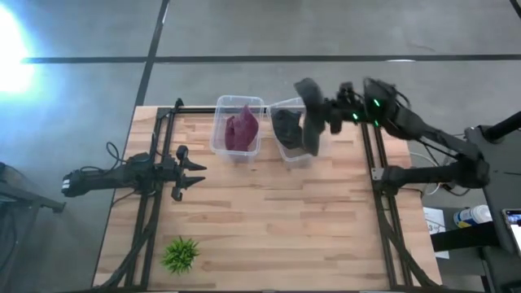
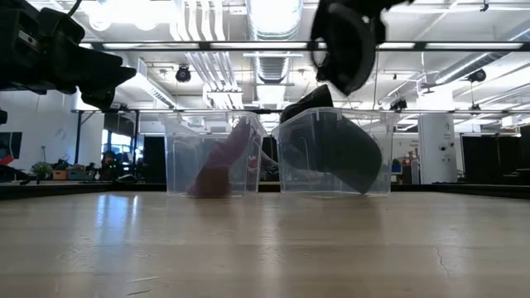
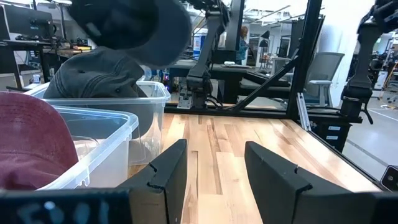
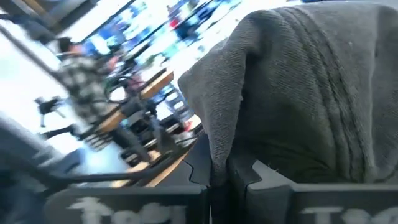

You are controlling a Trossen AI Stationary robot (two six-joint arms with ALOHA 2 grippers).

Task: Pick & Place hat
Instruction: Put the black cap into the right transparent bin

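Note:
Two clear bins stand side by side at the table's far edge. The left bin holds a maroon hat. The right bin holds a dark grey hat. My right gripper is shut on another dark grey hat, held in the air above the right bin; this hat also shows in the low view. My left gripper is open and empty over the table's left part, its fingers pointing right across the table. My right gripper pinches a fold of the grey hat's cloth between its two fingers; which part of the hat this is, I cannot tell. The fingers come about level from the table's right side. The hat hangs slack below them, lifted clear above the right bin.
A small green plant stands near the front left corner. Black frame rails run along the table's left and right sides. Bare wood lies in front of the bins.

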